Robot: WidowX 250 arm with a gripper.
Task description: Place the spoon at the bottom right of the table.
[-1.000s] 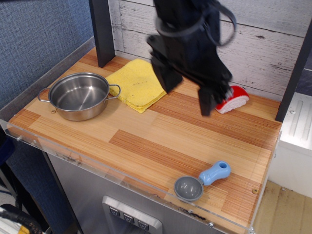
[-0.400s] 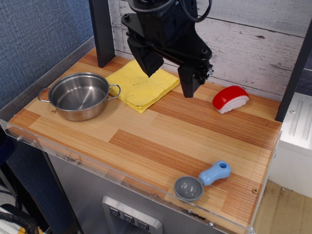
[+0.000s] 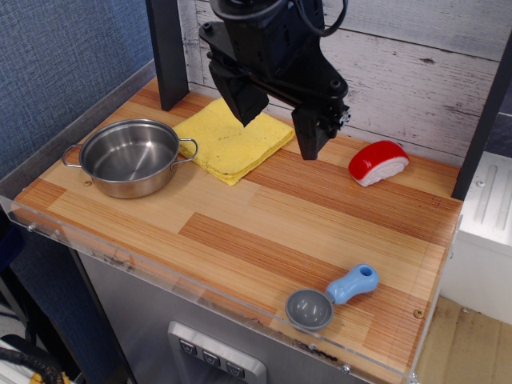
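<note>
The spoon [image 3: 330, 298] lies flat on the table [image 3: 264, 224] near its front right corner, grey bowl toward the front edge and light-blue handle pointing back right. My gripper [image 3: 276, 128] hangs high over the back middle of the table, above the edge of the yellow cloth, far from the spoon. Its two dark fingers [image 3: 310, 132] stand wide apart with nothing between them.
A two-handled steel pot [image 3: 132, 157] stands at the left. A yellow cloth [image 3: 228, 140] lies behind it. A red and white toy sushi piece [image 3: 378, 162] sits at the back right. Dark posts stand at the back left [image 3: 168, 52] and right edge. A clear acrylic rim [image 3: 200, 292] lines the front.
My gripper has moved a little left and up over the last second. The spoon has not moved.
</note>
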